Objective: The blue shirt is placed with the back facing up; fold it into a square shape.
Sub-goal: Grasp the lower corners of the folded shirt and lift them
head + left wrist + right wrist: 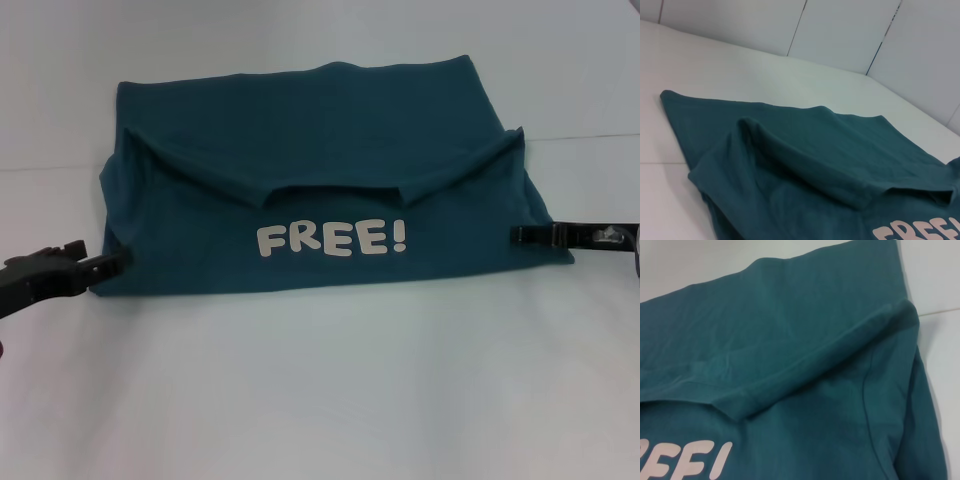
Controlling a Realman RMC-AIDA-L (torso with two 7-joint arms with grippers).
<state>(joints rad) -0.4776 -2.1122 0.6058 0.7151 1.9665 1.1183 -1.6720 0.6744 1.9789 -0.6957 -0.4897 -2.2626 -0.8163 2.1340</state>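
Left gripper (118,262) and right gripper (519,235) flanking folded blue shirt (330,170); both grippers open.

The blue shirt (805,165) lies folded on the white table (740,70), lettering partly visible.

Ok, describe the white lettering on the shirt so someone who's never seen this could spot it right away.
On the white table lies the blue shirt, partly folded. On its near panel, just below the folded-in sleeve edges, sits the FREE! lettering, the only white print on otherwise plain teal fabric.
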